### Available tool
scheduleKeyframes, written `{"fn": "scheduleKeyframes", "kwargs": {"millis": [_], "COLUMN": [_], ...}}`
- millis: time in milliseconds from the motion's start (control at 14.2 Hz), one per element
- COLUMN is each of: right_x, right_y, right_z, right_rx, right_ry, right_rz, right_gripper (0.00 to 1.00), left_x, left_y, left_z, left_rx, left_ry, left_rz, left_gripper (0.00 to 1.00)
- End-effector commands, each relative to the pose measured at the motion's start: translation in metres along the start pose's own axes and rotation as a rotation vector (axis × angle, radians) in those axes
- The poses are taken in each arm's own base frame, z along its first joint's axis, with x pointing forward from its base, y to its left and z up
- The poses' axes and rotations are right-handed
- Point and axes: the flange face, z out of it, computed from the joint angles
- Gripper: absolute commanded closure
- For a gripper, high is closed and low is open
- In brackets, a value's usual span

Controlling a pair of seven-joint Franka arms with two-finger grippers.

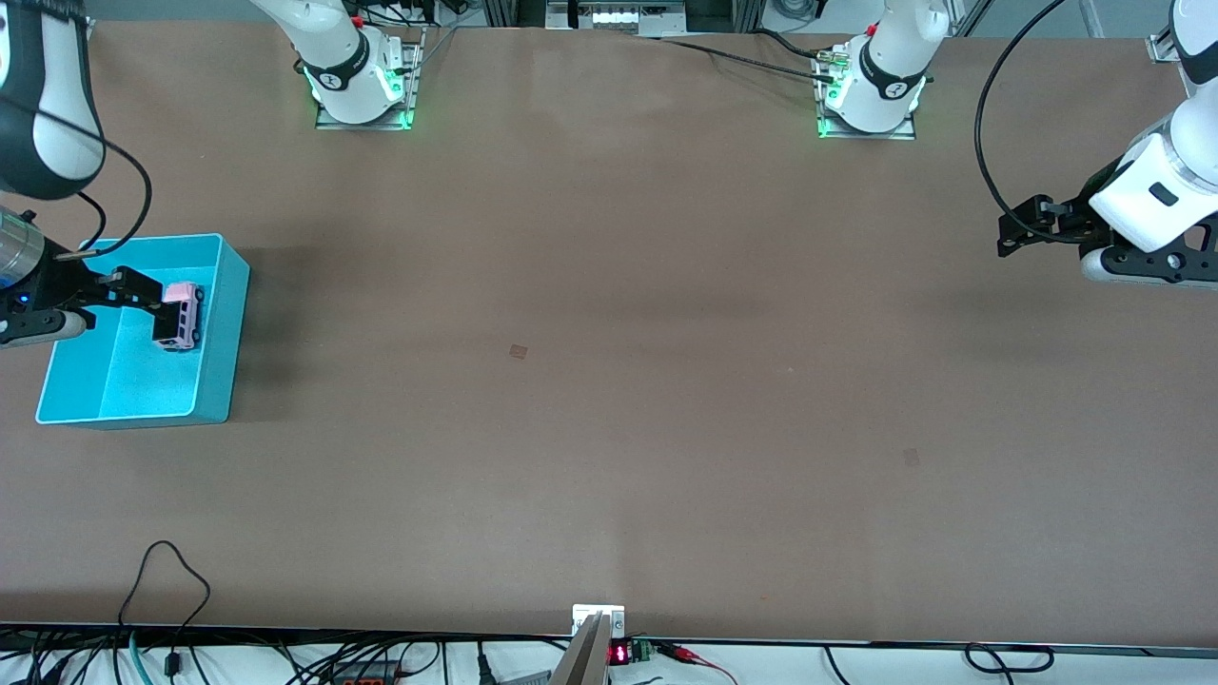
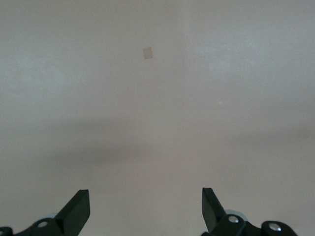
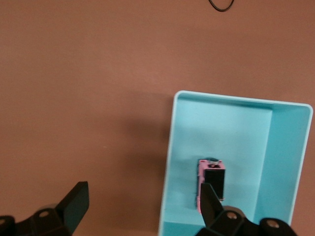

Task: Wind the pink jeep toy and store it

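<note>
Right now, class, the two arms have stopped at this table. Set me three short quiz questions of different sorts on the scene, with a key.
1. True or false: the jeep lies inside the bin.
2. Which end effector is over the bin? A) left B) right C) neither
3. Fill in: the left end effector is open and holds ____.

Key
1. True. The right wrist view shows the jeep on the bin's floor, and nothing grips it.
2. B. The right end effector hangs open over the bin at the right arm's end of the table; the left one waits over bare table at the other end.
3. Nothing.
</note>
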Motion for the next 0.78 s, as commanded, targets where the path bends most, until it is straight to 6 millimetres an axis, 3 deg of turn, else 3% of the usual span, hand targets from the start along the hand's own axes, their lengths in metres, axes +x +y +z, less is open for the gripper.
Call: {"fn": "scheduleKeyframes", "kwargs": {"millis": [0, 141, 353, 706], "right_x": [-0.004, -0.011, -0.021, -0.034], "right_y": [-0.039, -0.064, -0.100, -0.132], "right_z": [-0.042, -0.066, -0.092, -0.119], "right_rx": [0.023, 0.028, 0.024, 0.020], "right_ry": [0.012, 0.020, 0.024, 0.018], "right_rz": [0.004, -0.017, 0.106, 0.187], "right_gripper": [0.00, 0.00, 0.00, 0.00], "left_x": [-0.004, -0.005, -0.005, -0.005], "left_y": [0.001, 0.001, 0.001, 0.001], "left_z": [-0.006, -0.006, -0.006, -0.007], "left_rx": [-0.014, -0.014, -0.014, -0.014], "left_ry": [-0.001, -0.001, -0.001, 0.001], "left_rz": [-0.004, -0.002, -0.002, -0.002], "left_gripper": [0.00, 0.00, 0.00, 0.00]}}
